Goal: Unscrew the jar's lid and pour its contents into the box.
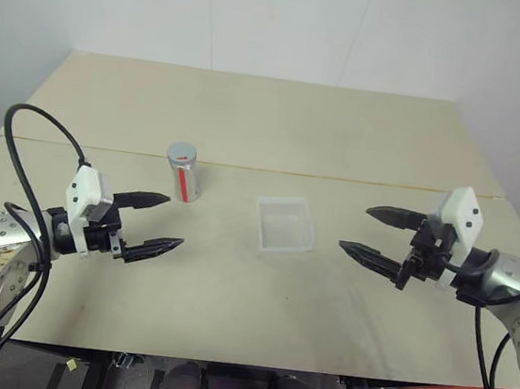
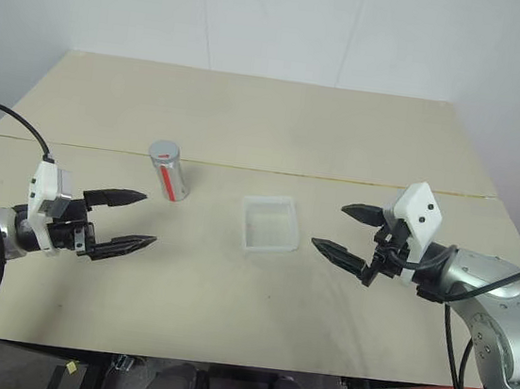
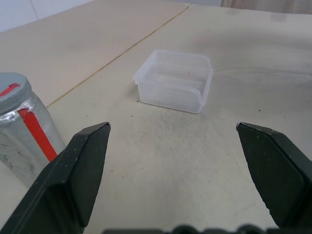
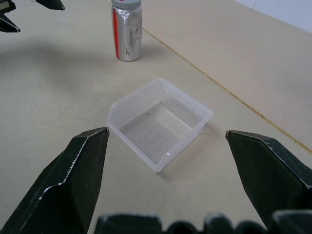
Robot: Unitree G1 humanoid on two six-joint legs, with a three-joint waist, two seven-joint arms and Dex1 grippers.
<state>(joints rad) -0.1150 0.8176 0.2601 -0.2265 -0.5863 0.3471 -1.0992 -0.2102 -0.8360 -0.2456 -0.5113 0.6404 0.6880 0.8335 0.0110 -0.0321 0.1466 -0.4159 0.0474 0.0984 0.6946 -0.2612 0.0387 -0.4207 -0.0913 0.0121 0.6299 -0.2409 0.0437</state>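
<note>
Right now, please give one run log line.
left gripper: open, empty | right gripper: open, empty | jar: upright, lid on | box: on table

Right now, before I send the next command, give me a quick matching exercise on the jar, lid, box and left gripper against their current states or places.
Things:
1. jar
2. lid
3. box
4. left gripper

States or places:
A. open, holding nothing, just short of the jar
B. clear and open-topped, between the two grippers
C. upright on the table, red stripe down its side
D. grey, sitting on top of the jar

Pairs: 1-C, 2-D, 3-B, 4-A
</note>
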